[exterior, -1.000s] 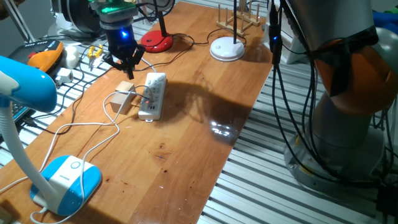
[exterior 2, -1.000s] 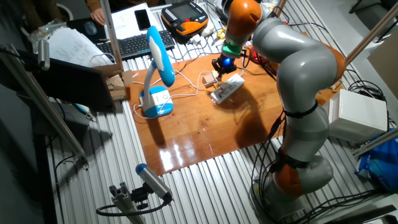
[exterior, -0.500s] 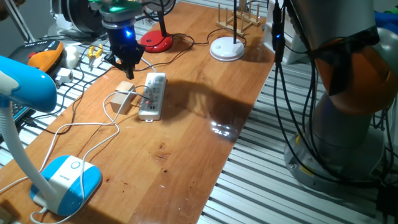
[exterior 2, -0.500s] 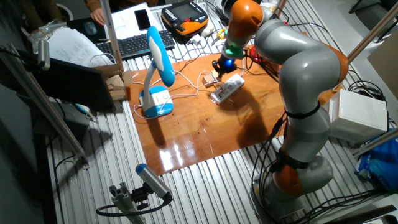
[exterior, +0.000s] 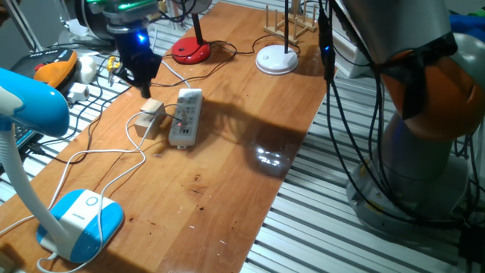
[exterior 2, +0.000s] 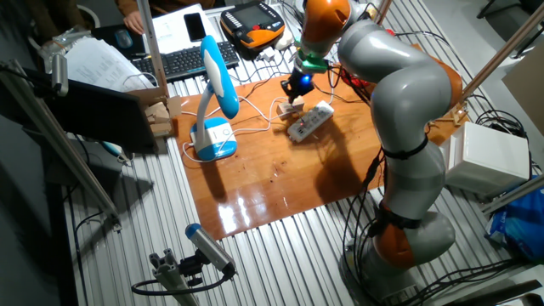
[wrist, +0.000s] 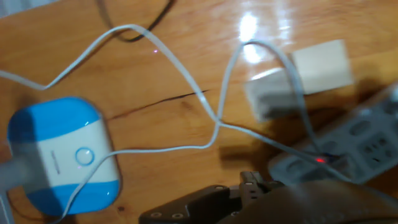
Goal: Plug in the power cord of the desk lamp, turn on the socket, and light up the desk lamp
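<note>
1. Fixed views show the arm (exterior 2: pixel 399 110) bending over the far end of the table (exterior: pixel 227 174), beyond the socket (exterior: pixel 185 117).
2. On the table's near end, well apart from the socket, stands the lamp: its blue and white base (exterior: pixel 79 222), its white neck rising to a blue head (exterior: pixel 30 106).
3. Lying mid-table is the socket itself, a white strip; the hand view shows a small red light (wrist: pixel 320 160) glowing on it.
4. Beyond the socket, near the table's far edge, sit a red lamp base (exterior: pixel 189 51) and a white disc base (exterior: pixel 276 59).
5. Above the table, over the tan block, hangs the gripper (exterior: pixel 136 72), lit blue. Its fingers are together; the hand view shows only dark blurred parts at the bottom edge.
6. Just beside the socket lies a tan block (exterior: pixel 151 115).
7. From the lamp base the cord (exterior: pixel 106 163) loops across the wood to the socket, passing over the block in the hand view. Its plug end is too blurred to place.
</note>
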You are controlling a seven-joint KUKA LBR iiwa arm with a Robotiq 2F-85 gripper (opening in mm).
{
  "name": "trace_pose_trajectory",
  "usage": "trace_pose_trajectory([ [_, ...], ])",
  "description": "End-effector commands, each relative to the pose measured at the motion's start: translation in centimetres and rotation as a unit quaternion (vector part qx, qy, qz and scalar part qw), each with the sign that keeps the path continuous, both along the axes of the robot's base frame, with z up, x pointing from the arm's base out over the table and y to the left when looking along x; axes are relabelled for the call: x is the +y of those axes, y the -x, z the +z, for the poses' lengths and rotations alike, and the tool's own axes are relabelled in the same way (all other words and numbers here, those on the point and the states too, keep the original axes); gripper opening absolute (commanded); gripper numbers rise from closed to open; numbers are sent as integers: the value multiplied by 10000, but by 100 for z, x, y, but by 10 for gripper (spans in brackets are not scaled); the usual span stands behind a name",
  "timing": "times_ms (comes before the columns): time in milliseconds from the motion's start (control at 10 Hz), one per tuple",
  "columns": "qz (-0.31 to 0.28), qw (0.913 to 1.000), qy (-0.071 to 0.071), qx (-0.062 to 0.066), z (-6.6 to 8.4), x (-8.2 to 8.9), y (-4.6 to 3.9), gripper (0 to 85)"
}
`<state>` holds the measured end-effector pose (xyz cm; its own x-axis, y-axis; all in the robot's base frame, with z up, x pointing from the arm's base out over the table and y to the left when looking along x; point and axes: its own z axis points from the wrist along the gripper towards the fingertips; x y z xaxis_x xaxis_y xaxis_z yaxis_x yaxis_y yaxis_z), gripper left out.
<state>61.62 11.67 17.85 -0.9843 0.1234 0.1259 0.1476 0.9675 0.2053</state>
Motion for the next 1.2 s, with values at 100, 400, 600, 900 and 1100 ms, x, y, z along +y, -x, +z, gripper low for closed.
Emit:
trace_pose_trajectory([
  [100,-20,10000,39,-42,-69,618,16,170],
  [400,-135,9994,267,-192,-149,762,35,170],
  [600,-288,9990,276,-216,-231,877,40,170],
  [900,-448,9984,262,-229,-310,990,33,0],
  [1100,-218,9976,496,-421,-325,977,9,0],
])
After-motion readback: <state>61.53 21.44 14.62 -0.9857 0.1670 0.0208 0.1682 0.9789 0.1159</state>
